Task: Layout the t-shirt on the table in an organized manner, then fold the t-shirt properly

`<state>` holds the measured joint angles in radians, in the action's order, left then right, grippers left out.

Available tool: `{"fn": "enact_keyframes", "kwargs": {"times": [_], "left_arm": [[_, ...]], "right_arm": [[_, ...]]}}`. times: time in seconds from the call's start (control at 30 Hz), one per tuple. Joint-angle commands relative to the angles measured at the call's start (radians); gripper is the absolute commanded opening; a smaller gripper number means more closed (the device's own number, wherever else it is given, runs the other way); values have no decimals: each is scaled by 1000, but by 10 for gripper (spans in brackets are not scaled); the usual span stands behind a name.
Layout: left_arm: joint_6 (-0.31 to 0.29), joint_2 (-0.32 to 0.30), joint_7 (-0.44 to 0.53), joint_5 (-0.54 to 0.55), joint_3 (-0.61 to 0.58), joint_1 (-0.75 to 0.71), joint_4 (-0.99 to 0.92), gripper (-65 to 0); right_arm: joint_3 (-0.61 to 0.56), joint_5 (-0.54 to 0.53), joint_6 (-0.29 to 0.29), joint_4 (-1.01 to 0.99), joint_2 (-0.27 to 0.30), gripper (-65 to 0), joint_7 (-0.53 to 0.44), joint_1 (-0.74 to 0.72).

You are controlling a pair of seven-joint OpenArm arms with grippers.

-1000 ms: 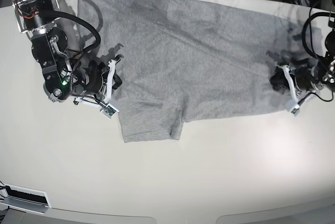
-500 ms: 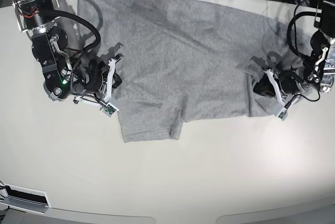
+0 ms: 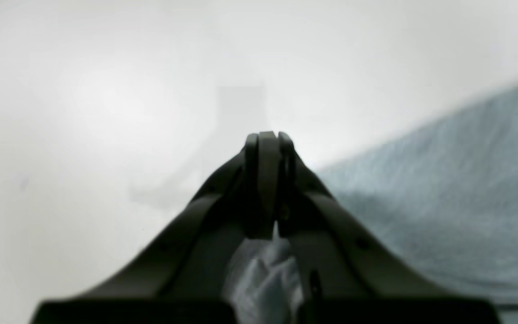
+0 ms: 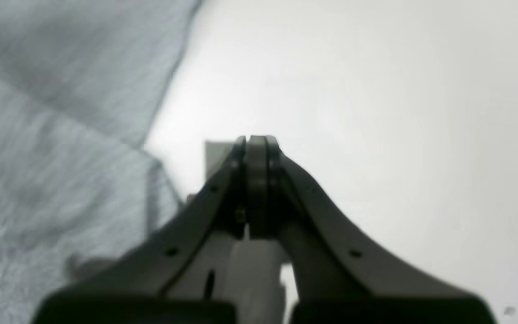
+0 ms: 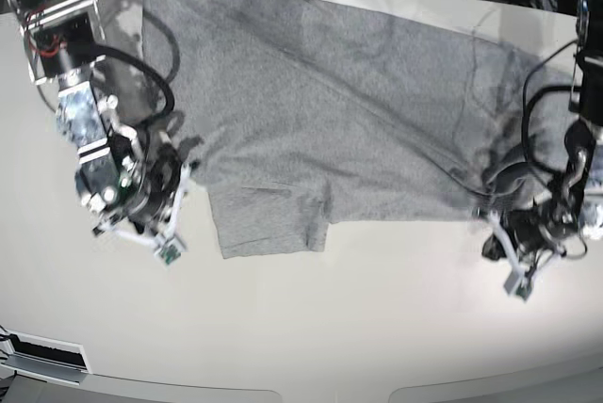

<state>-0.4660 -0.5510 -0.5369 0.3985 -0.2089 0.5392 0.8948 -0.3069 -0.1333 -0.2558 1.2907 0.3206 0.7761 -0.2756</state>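
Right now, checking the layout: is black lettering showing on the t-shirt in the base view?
No: the t-shirt shows only plain grey fabric across its visible upper side.

Grey t-shirt (image 5: 349, 111) on off-white table (image 5: 311, 318)

One overhead view, two close wrist views

The base view looks steeply down on the whole table (image 5: 311, 328). Each wrist camera sits just behind its claw, the left gripper (image 3: 265, 139) and right gripper (image 4: 255, 141), facing along it; all share the t-shirt (image 5: 330, 111).
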Motion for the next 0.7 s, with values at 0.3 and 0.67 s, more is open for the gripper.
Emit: {"fn": "enact_keyframes", "kwargs": {"times": [0.3,0.67], "left_arm": [[-232,-66,-449,410,7,57,21,-650],[-232,-80,-396,396,7,-187,24,-650]], "right_arm": [[6,-476,-418,18,12,-650,206,-71],[6,-468,-442,17,12,-650,230,112]]}}
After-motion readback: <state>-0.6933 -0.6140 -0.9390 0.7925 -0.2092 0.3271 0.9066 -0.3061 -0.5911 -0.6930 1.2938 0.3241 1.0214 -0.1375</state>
